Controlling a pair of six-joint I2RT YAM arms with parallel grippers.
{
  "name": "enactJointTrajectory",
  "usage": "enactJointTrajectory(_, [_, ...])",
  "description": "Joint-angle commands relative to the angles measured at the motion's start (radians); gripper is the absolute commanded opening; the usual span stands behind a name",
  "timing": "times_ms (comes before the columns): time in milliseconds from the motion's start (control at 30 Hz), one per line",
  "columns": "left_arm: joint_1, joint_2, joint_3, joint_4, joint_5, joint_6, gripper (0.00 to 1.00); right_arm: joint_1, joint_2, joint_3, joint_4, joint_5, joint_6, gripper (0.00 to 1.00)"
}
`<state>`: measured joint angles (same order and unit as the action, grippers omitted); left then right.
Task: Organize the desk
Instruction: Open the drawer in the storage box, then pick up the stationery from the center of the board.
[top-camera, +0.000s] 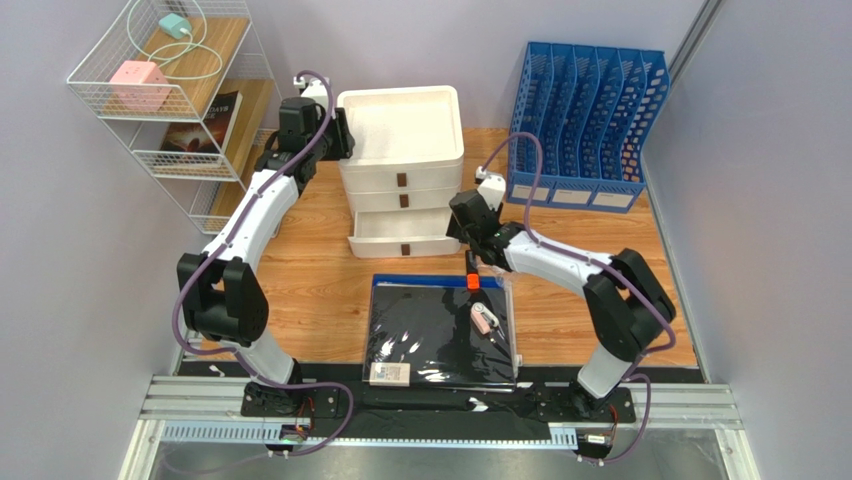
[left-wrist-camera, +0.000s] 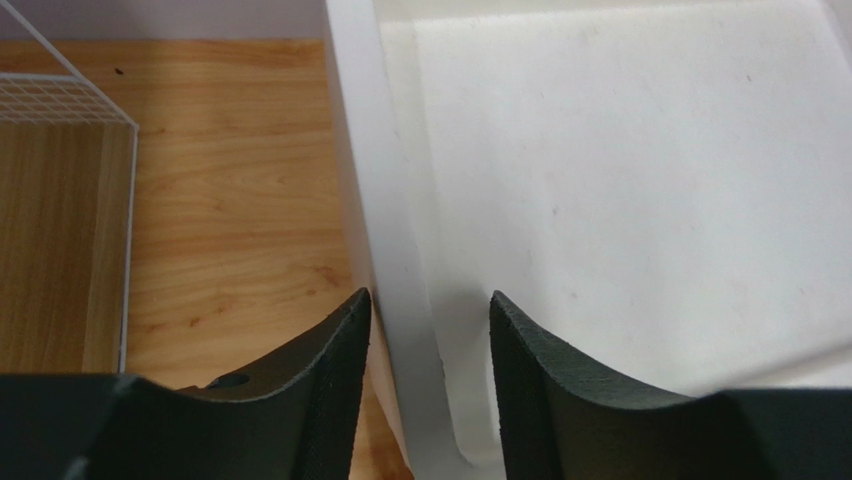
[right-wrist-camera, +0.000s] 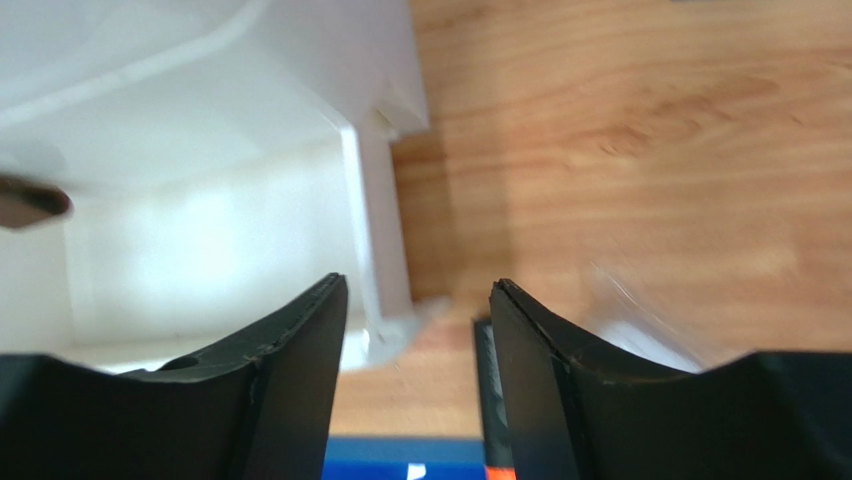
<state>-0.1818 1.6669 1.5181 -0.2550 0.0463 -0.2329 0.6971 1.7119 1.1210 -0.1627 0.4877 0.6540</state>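
Chief: Where does the table stand, and what is on it?

Inspector: The table (top-camera: 300, 240), of light orange-brown planks, fills the middle of the overhead view, in front of both arm bases. At its far side stands a white drawer unit (top-camera: 400, 120) of three drawers, the bottom drawer (top-camera: 405, 238) pulled out. To its right is a blue file rack (top-camera: 585, 120). Near the front edge lies a black folder (top-camera: 430, 330) with a blue far edge.

Chief: State of the left hand?

Inspector: The left hand (left-wrist-camera: 430, 300) is spread, one finger on each side of the unit's top left rim. A gap shows by the inner finger, so nothing is pinched.

Chief: The right?

Inspector: The right hand (right-wrist-camera: 418, 285) is spread too, empty, over the right front corner of the open drawer, just beyond the folder.

Chief: Labels or writing?

Inspector: A white card (top-camera: 388, 374) and a small pink item (top-camera: 485, 318) lie on the folder, with an orange piece (top-camera: 472, 282) at its far edge. The rack carries white label strips. A book (top-camera: 200, 125) lies in the wire shelf (top-camera: 100, 75) at the left wall, below a pink cube (top-camera: 135, 82) and a teal plug (top-camera: 175, 27). All print is too small to read.
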Motion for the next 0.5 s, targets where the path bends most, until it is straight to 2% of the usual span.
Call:
enactJointTrajectory(0, [-0.012,-0.111,-0.015,-0.187,0.101,0.059,0.61,0.062,-0.118,-0.084,-0.032,0.097,0.053,0.59])
enactJointTrajectory(67, [-0.012,-0.154,-0.053,-0.191,0.099,0.082,0.65,0.105,-0.139,-0.111,-0.067,0.129,0.058,0.6])
enactJointTrajectory(200, [-0.012,-0.287,-0.127,-0.19,0.067,0.113,0.81,0.177,-0.167,-0.165,-0.084,0.172,0.076,0.6])
enactJointTrajectory(400, [-0.012,-0.455,-0.297,-0.175,0.124,0.138,0.85,0.202,-0.158,-0.211,-0.136,0.242,0.122,0.55])
enactJointTrajectory(467, [-0.012,-0.495,-0.381,-0.123,0.127,0.153,0.85,0.2,-0.149,-0.22,-0.138,0.249,0.134,0.54])
